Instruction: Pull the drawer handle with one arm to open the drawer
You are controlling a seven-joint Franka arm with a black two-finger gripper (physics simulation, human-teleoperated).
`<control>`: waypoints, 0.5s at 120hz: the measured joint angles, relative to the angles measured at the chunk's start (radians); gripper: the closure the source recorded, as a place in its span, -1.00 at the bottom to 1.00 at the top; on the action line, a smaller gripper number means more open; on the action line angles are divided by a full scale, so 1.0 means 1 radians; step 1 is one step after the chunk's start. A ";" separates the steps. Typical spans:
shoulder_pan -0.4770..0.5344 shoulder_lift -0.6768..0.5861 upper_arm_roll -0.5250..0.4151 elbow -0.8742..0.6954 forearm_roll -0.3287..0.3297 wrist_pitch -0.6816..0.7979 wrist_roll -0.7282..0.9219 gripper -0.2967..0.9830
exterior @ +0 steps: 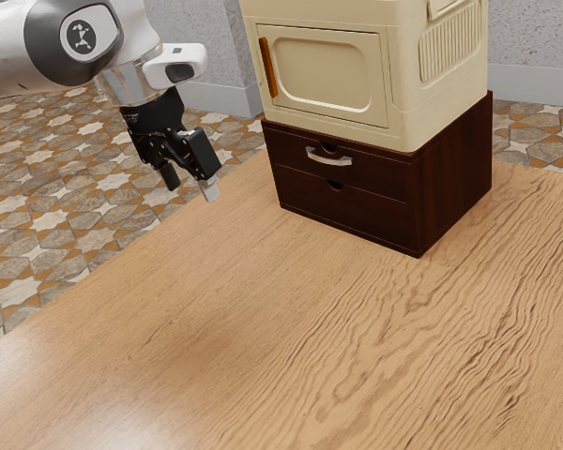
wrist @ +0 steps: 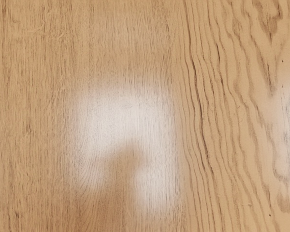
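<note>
Handle (exterior: 329,160) runs horiz. across drawer (exterior: 380,176).

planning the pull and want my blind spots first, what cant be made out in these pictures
- Inside of the drawers: exterior view, hidden by their closed fronts.
- Back of the chest: exterior view, hidden by the chest itself.
- Top of the cabinet: cut off by the exterior view's upper edge.
- Arm's base: beyond the exterior view's left edge.
- Source of the dark patch: wrist view, outside the frame.
</note>
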 joint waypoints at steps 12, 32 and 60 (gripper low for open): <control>0.000 0.000 0.000 0.000 0.000 0.000 0.000 -0.54; 0.003 -0.006 -0.005 0.057 0.004 -0.004 0.004 -0.53; -0.019 -0.073 -0.180 0.265 0.029 -0.024 0.226 -0.53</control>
